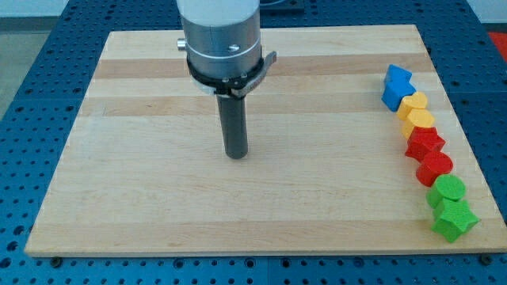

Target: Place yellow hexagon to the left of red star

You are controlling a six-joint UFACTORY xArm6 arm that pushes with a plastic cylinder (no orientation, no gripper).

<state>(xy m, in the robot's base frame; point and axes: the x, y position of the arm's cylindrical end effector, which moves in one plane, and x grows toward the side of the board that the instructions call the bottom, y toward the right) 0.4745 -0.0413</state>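
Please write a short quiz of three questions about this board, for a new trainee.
1. True or false: my tip touches the yellow hexagon.
2. Which block lies nearest the view's top?
A. blue block
B. green star
C. red star
3. Fill in: all the blocks lie in a line along the view's ____ edge of the board.

Key
1. False. My tip stands apart from every block, far toward the view's left.
2. A
3. right
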